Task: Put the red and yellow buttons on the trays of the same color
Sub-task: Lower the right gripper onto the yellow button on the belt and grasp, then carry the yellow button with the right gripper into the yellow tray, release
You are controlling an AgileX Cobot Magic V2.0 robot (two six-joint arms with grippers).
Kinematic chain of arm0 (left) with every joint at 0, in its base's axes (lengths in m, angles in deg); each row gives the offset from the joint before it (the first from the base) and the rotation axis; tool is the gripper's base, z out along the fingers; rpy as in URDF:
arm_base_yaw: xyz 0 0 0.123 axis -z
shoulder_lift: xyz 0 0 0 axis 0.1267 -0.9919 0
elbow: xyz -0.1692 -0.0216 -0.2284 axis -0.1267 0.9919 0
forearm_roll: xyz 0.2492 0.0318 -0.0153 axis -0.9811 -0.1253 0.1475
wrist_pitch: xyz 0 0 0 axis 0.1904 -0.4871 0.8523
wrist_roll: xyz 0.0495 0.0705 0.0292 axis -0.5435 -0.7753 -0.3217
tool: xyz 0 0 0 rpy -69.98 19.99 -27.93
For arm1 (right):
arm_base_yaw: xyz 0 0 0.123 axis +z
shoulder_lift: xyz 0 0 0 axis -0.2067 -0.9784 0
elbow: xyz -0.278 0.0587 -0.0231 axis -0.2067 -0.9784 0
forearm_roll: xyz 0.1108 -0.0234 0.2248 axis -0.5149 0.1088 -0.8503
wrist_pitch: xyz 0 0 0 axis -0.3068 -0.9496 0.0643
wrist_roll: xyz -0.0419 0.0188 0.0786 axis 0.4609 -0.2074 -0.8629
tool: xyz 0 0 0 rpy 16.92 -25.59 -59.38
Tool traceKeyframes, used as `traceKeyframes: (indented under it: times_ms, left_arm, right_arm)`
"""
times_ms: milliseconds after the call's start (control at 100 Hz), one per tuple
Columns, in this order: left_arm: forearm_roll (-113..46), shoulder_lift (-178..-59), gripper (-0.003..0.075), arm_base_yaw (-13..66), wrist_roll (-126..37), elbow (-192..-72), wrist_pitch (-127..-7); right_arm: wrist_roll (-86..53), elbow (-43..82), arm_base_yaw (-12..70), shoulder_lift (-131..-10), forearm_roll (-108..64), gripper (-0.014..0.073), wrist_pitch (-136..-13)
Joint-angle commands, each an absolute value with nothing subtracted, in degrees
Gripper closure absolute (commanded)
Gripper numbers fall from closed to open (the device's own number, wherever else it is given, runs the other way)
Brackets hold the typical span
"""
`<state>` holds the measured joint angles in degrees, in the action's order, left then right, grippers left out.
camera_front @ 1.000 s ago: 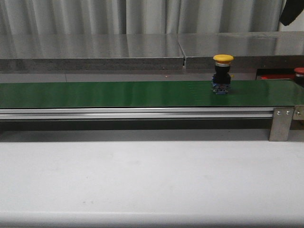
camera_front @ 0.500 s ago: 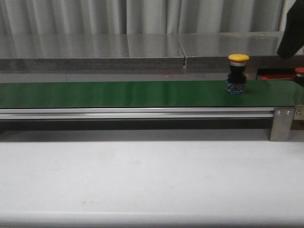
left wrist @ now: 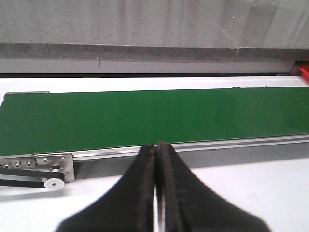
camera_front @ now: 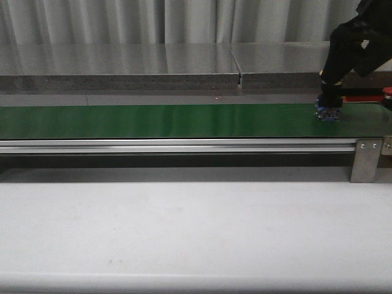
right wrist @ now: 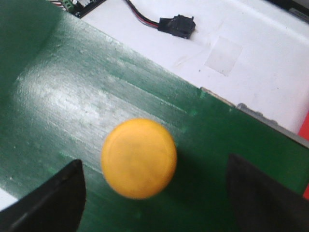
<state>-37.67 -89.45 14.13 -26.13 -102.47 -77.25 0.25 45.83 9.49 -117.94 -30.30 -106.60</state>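
A yellow button point(right wrist: 139, 158) stands on the green belt point(camera_front: 159, 120) near its right end. In the front view only its dark and blue base point(camera_front: 328, 112) shows, because my right gripper point(camera_front: 331, 90) hangs over its cap. In the right wrist view that gripper point(right wrist: 157, 195) is open, one finger on either side of the yellow cap and apart from it. A dark red button point(camera_front: 387, 92) peeks in at the far right edge. A strip of the red tray point(camera_front: 362, 98) shows behind the belt. My left gripper point(left wrist: 157, 146) is shut and empty, in front of the belt.
The belt's metal rail and end bracket point(camera_front: 362, 158) run along its front. A grey stone ledge point(camera_front: 122, 67) lies behind the belt. A black connector on a wire point(right wrist: 177, 24) rests on the white surface beyond the belt.
The yellow button has travelled to the right along the belt. My right arm has come down from the upper right corner over it.
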Motion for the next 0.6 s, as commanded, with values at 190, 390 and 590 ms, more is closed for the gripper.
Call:
traceKeyframes:
  times_ms: [190, 390, 590]
  left_arm:
    - [-36.5, -89.9, 0.0739, 14.5, -26.0, -104.0, -72.9]
    - [-36.5, -89.9, 0.0739, 14.5, -26.0, -104.0, -72.9]
    - [-36.5, -89.9, 0.0739, 14.5, -26.0, -104.0, -72.9]
  right_arm:
    - [0.9, 51.3, 9.2, -120.0, -31.6, 0.0076, -104.9]
    - [-0.9, 51.3, 9.2, -120.8, -31.6, 0.0389, -105.4]
    - [-4.6, 51.3, 7.4, -117.5, -31.5, 0.0398, -107.2]
